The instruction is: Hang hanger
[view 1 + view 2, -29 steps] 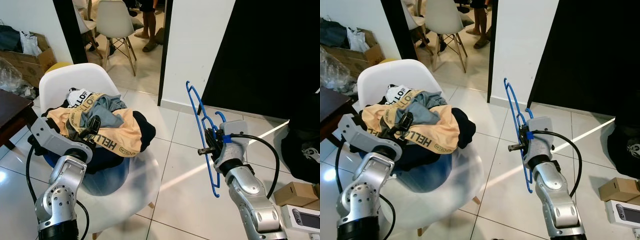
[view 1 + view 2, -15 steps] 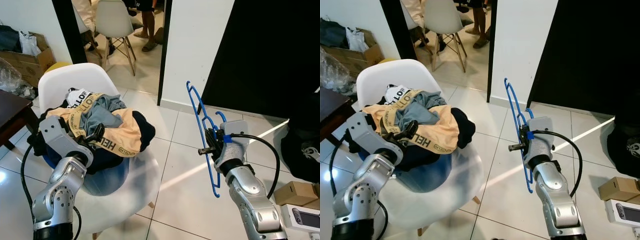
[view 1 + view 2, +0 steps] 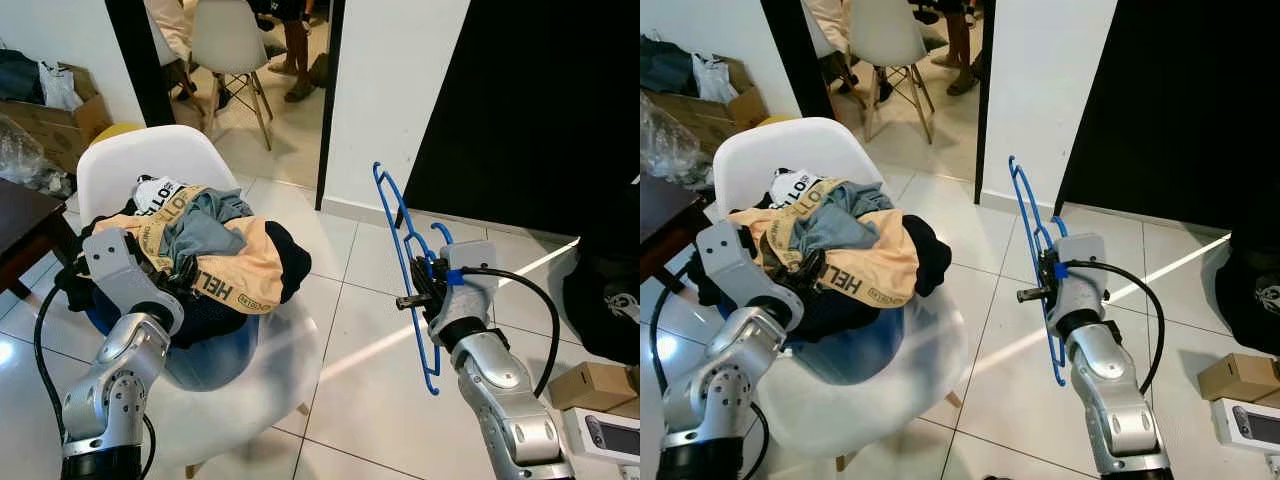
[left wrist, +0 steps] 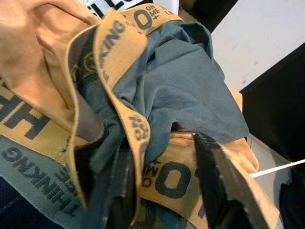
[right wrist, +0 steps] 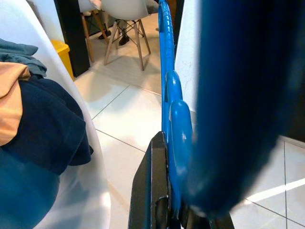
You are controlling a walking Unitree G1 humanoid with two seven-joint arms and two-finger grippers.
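A blue plastic hanger [image 3: 400, 235] stands upright over the tiled floor, with my right gripper [image 3: 424, 290] shut on its lower half; in the right wrist view the hanger [image 5: 167, 95] runs along the black finger [image 5: 152, 191]. To the left, a white chair [image 3: 150, 150] carries a pile of clothes [image 3: 225, 250]: a tan garment with lettered bands, a grey-blue one and dark blue ones. My left gripper [image 3: 183, 274] is pushed into the pile's near side. In the left wrist view its fingers [image 4: 217, 186] stand open, with a tan band and grey-blue cloth [image 4: 181, 95] between them.
A dark table [image 3: 20, 215] and cardboard boxes [image 3: 50, 120] are at the left. A doorway behind shows white chairs [image 3: 230, 40] and a person's legs [image 3: 295, 50]. A black panel [image 3: 540, 110] fills the right wall; a black bag [image 3: 600, 300] and small boxes [image 3: 590, 385] lie below.
My left arm has swung its wrist up and in toward the chair, and its gripper has sunk a little lower into the clothes. The right arm and hanger have not moved.
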